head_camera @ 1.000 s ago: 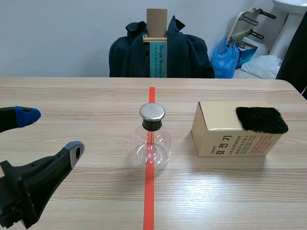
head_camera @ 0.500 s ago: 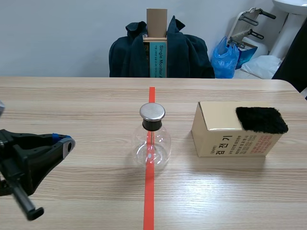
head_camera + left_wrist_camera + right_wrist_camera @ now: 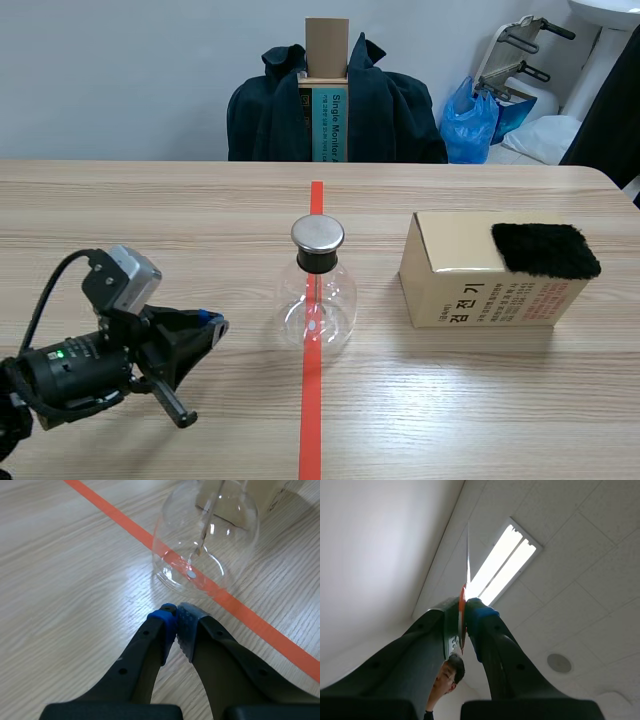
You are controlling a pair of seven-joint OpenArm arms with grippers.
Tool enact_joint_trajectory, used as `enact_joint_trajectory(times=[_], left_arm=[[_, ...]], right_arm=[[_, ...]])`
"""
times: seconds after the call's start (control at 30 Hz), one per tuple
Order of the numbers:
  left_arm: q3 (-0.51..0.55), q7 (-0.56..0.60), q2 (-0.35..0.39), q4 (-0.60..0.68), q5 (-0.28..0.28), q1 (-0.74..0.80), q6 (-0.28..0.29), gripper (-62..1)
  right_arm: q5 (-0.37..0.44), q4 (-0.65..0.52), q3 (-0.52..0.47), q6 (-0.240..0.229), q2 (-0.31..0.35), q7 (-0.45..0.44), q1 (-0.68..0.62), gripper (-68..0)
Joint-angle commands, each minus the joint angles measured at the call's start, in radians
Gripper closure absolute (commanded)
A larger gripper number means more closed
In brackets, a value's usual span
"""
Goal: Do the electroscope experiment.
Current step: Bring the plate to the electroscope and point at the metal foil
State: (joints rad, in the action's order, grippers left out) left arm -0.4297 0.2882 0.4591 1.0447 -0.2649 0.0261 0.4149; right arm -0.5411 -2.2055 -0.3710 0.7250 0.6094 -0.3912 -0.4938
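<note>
The left gripper (image 3: 175,611) is held with its pads pressed together on nothing, low over the table (image 3: 150,200), just short of the glass electroscope flask (image 3: 318,295), which stands on the orange-red tape line (image 3: 311,420). A thin strip (image 3: 468,555) is pinched by the upturned right gripper (image 3: 465,607).

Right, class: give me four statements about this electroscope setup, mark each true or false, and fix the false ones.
1. The round clear glass flask with a silver metal cap stands on the orange-red tape line. True.
2. The black furry pad lies on the table beside the tan cardboard box. False: it lies on top of the box.
3. The left claw is shut on nothing, just short of the flask. True.
4. The right claw is open and empty. False: it is shut on a thin flat strip.
</note>
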Motion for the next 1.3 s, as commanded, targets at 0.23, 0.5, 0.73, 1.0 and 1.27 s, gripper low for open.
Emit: enact_joint_trajectory(times=[0.23,0.5,0.73,1.0,1.27], left_arm=[[-0.017,0.045,-0.046,0.012,-0.003,-0.010,-0.002,-3.2],[-0.023,0.056,-0.048,0.012,-0.003,-0.010,-0.002,-3.2],[-0.023,0.061,-0.048,0.012,-0.003,-0.010,-0.002,-3.2],[-0.023,0.063,-0.048,0.012,-0.003,-0.010,-0.002,-3.2],[-0.023,0.063,-0.049,0.012,-0.003,-0.010,-0.002,-3.2]], right_arm=[[-0.005,-0.004,0.005,0.010,0.011,-0.067,0.012,-0.7],[-0.082,0.000,0.206,0.008,0.011,-0.079,0.012,-0.6],[-0.220,0.051,0.444,0.008,0.011,-0.063,0.016,-0.6],[-0.423,0.306,0.668,0.008,-0.052,-0.008,0.161,-0.6],[-0.485,0.550,0.782,0.016,-0.128,0.051,0.274,-0.6]])
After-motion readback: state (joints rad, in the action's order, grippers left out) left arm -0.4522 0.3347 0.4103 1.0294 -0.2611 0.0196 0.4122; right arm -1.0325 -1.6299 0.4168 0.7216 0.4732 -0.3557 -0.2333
